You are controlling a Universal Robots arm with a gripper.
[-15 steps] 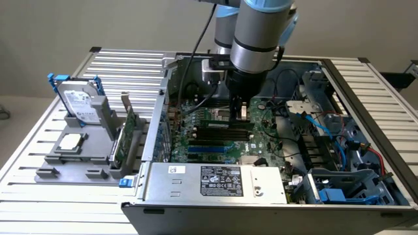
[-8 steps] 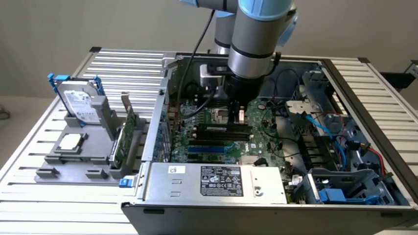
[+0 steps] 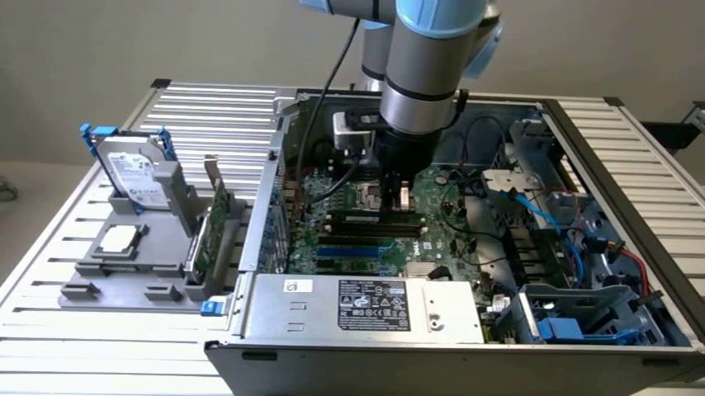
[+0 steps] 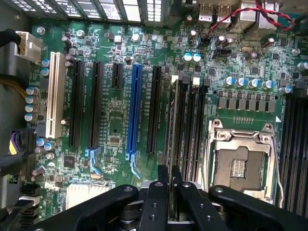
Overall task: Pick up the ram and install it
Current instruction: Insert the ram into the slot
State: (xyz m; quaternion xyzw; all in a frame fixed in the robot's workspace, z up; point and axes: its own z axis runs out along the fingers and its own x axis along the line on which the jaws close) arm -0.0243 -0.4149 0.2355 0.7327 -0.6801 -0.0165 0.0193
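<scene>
Stretching across the exterior view, one slatted metal bench (image 3: pixel 210 115), pale wall behind. Carrying one open computer case (image 3: pixel 441 363) from the bench's middle toward its edge at the exterior view's right, and one grey fixture (image 3: pixel 121 276) near its edge at the exterior view's left. Counting on that fixture: one hard drive (image 3: pixel 134 175) standing upright, one green expansion card (image 3: pixel 217 216) on edge, one small square chip (image 3: pixel 119 239) lying flat. Reaching straight down into the case with one arm (image 3: pixel 424 74), hanging the gripper (image 3: pixel 399 202) low over the motherboard (image 3: pixel 441 239). Judging the pick-up as done and the install as the step in hand.

Turning to the wrist view: pressing the gripper (image 4: pixel 171 185) fingers (image 4: pixel 156 202) nearly together, pinching a thin board seen edge-on, taken to be the ram (image 4: pixel 171 207), and lining it up along the bank of four memory slots (image 4: pixel 190 125) beside one processor socket (image 4: pixel 240 161). Not telling whether its lower edge is touching a slot. Calling, by judgement, for keeping the board parallel to its slot, upright, and pressing evenly straight down. Counting elsewhere on the board: one white slot (image 4: pixel 57 91), one blue slot (image 4: pixel 134 110), four black expansion slots (image 4: pixel 77 106), one of them short.
</scene>
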